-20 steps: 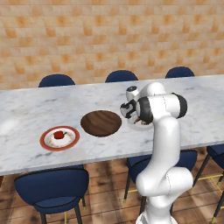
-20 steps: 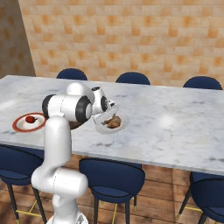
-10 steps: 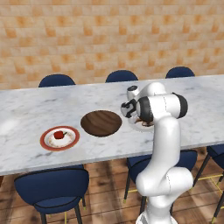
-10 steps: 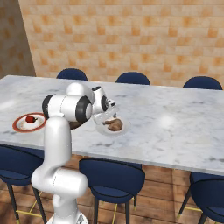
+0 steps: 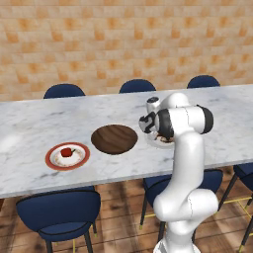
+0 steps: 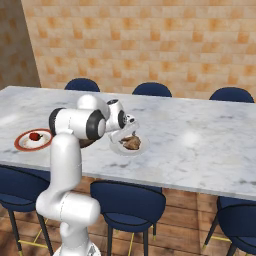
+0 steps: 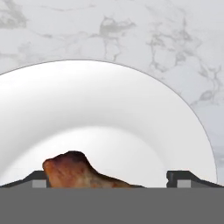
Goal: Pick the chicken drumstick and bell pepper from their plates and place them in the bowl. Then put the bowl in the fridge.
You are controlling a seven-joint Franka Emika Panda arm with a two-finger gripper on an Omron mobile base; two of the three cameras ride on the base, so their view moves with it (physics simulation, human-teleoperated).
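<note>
**A:** What does the left base view show?

**B:** A long marble table [image 5: 29,123] with the wooden bowl [image 5: 114,139] near its middle, empty. To the left of the bowl sits the red-rimmed plate [image 5: 51,154], with the bell pepper [image 5: 67,151] on it. Just right of the bowl, the white arm bends down over the table, hiding most of the second plate.

**A:** And the right base view?

**B:** Here the bowl is mostly hidden behind the arm. The plain white plate [image 6: 120,148] lies on the side of the bowl away from the pepper's plate, holding the chicken drumstick [image 6: 131,143]. The gripper [image 6: 127,123] hangs just above it.

**A:** The hand view?

**B:** The drumstick lies low between the two dark fingertips [image 7: 183,178], which stand wide apart and hold nothing.

**A:** So how far along is it?

**B:** Barely begun, I'd judge. Neither food is in the bowl yet, and the fridge step is all ahead.
</note>
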